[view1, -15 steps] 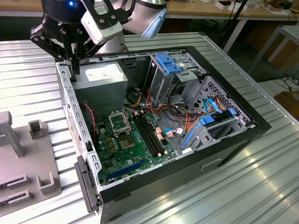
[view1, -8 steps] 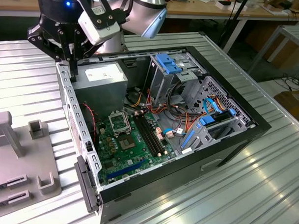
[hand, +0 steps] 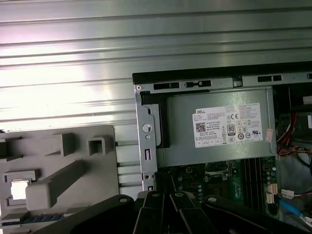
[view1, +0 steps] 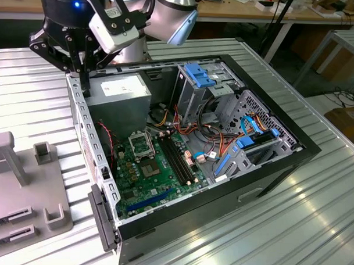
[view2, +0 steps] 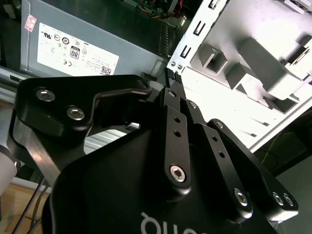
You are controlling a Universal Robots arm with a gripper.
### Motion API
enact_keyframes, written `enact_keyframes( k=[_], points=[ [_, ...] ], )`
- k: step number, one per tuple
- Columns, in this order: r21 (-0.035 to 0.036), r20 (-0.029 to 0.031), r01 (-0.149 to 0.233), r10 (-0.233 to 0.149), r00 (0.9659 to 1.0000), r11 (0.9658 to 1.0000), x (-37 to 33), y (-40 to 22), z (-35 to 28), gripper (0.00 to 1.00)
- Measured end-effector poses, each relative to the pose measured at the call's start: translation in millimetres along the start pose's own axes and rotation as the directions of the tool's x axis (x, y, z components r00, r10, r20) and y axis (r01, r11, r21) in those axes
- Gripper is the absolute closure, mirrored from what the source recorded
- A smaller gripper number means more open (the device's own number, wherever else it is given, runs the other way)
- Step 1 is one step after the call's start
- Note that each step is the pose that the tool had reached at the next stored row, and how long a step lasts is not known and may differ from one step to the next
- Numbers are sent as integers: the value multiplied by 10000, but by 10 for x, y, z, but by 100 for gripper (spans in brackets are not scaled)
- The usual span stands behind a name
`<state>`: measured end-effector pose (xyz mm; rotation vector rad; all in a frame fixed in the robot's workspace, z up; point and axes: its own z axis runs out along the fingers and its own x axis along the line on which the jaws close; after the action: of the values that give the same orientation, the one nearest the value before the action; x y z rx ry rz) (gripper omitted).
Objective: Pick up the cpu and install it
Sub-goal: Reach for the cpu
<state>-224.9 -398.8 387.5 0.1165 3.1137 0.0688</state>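
**A:** At which step is the work, in your opinion?

**B:** I judge it is at the very beginning; the pick-up is not yet done. In the first wrist view the cpu [hand: 18, 189] lies as a small pale square in a recess of the grey holder block [hand: 63, 146]. This block stands on the worktop [hand: 146, 48], just beside the computer case [hand: 146, 126].

**A:** And the end effector?

**B:** In the exterior view the end effector [view1: 85, 85] hangs over the case wall, next to the power supply [view1: 117, 91]. Its fingers look clenched together, and I see nothing between them.

**A:** Is the place for the chip ready?

**B:** The socket [view1: 143, 144] on the green motherboard [view1: 158, 178] seems to be open, a dark square frame. I cannot be sure of its small details.

**A:** What would the pick require?

**B:** I think the fingers must open first and come squarely over the recess. The chip is thin and flat with a smooth top, so probably only its edges give a grip. The recess walls leave little room.

**A:** And the surfaces around?

**B:** The holder is matt grey, with blocky posts and slots. The worktop is ribbed bright metal and reflects strongly. The case is black outside and bare grey sheet metal inside.
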Motion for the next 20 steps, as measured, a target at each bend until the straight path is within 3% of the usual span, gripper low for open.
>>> enact_keyframes(
  k=[11,20],
  points=[
    [-1,1,-1,1,10000,10000,8,-1,0,89],
    [0,0,-1,1,10000,10000,61,-5,-1,89]
  ],
)
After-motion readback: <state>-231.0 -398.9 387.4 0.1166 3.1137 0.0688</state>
